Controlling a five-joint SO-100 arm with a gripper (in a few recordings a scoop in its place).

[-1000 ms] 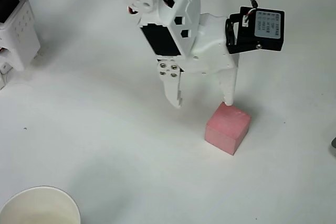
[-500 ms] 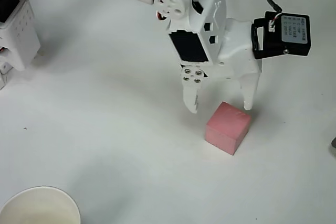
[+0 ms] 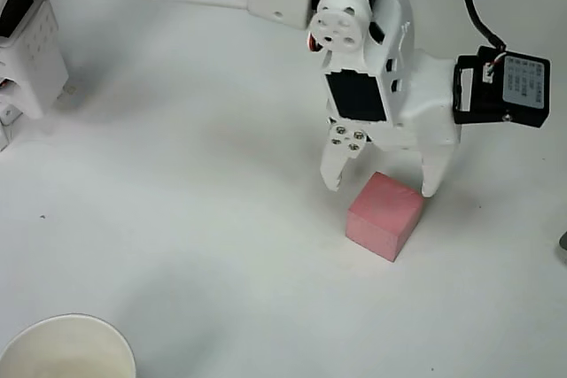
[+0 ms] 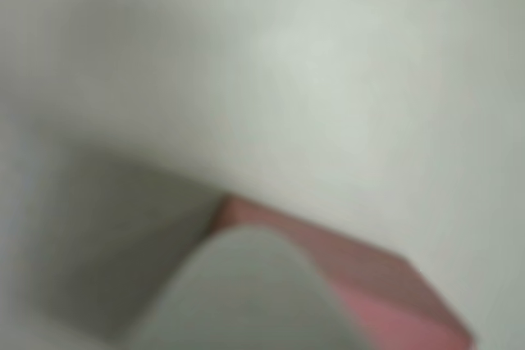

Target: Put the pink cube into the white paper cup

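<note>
Pink cube point(image 3: 384, 216) sits just below the end effector point(image 3: 382, 187), its spread fingers straddling the cube's upper corner, grasping nothing.

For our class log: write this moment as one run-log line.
gripper: open, straddling pink cube's far end | pink cube: on table, ungrasped | white paper cup: upright, empty, bottom-left overhead

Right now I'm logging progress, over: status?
Gripper open, fingertips straddling the pink cube's far edge. Cube on the table, ungrasped. White paper cup at lower left, path unobstructed.
</note>
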